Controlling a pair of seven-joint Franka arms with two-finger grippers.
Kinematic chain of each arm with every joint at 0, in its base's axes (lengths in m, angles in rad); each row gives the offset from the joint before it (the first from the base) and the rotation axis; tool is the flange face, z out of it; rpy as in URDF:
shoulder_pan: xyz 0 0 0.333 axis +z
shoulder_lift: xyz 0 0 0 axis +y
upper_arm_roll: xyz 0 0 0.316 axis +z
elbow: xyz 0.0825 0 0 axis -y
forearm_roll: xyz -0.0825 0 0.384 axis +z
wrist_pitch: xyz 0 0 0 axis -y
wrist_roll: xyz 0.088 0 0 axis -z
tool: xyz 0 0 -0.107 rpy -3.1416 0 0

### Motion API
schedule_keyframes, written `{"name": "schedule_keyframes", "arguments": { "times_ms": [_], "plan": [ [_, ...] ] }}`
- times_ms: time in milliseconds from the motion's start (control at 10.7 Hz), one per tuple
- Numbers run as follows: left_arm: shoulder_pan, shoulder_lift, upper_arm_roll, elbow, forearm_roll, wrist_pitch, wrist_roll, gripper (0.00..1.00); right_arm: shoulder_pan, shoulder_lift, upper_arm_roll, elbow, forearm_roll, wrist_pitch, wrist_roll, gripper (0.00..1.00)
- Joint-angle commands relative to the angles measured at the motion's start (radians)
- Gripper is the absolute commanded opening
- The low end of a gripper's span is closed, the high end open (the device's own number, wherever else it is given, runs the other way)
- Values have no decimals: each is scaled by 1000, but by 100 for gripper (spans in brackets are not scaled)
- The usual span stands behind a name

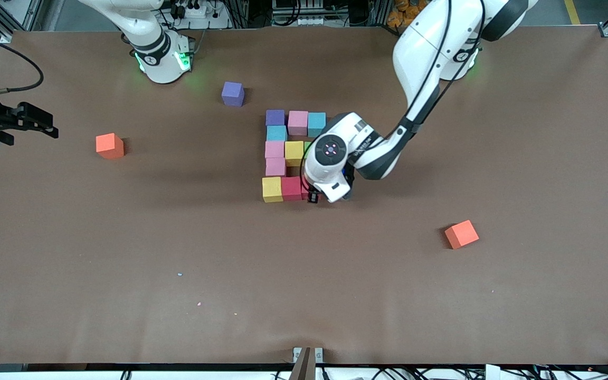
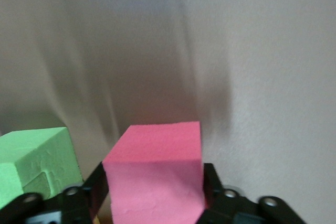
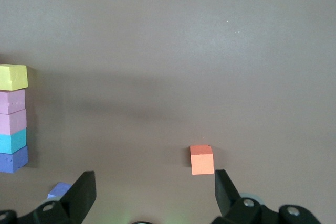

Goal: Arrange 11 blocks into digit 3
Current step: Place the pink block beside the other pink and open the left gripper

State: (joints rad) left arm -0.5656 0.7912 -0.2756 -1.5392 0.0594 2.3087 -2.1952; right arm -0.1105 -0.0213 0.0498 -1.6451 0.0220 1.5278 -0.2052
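The blocks form a blocky figure mid-table: purple (image 1: 275, 117), pink (image 1: 297, 122) and blue (image 1: 316, 124) in the row farthest from the front camera. A blue (image 1: 276, 133), two pinks (image 1: 274, 149) and a yellow (image 1: 294, 153) follow. Yellow (image 1: 272, 189) and crimson (image 1: 291, 188) lie in the nearest row. My left gripper (image 1: 313, 199) is down at that row's end, open around a second crimson block (image 2: 155, 171) that rests on the table. A green block (image 2: 37, 161) stands beside it. My right gripper (image 3: 155, 192) waits open over the right arm's end of the table.
A loose purple cube (image 1: 233, 94) lies near the right arm's base. One orange cube (image 1: 110, 145) sits toward the right arm's end, another (image 1: 461, 234) toward the left arm's end, nearer the front camera. The left arm's wrist covers part of the figure.
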Motion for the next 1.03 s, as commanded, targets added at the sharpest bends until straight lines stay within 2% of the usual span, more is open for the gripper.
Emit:
{"name": "schedule_keyframes", "arguments": {
  "times_ms": [0, 466, 932],
  "plan": [
    [-7, -29, 18, 17, 26, -17, -2, 100, -15, -11, 7, -7, 21, 5, 0, 100],
    [38, -179, 18, 16, 39, -159, 96, 100, -14, -9, 7, -7, 21, 6, 0, 100],
    [89, -383, 23, 10, 65, -288, 366, 100, -14, -9, 7, -7, 21, 6, 0, 100]
  ]
}}
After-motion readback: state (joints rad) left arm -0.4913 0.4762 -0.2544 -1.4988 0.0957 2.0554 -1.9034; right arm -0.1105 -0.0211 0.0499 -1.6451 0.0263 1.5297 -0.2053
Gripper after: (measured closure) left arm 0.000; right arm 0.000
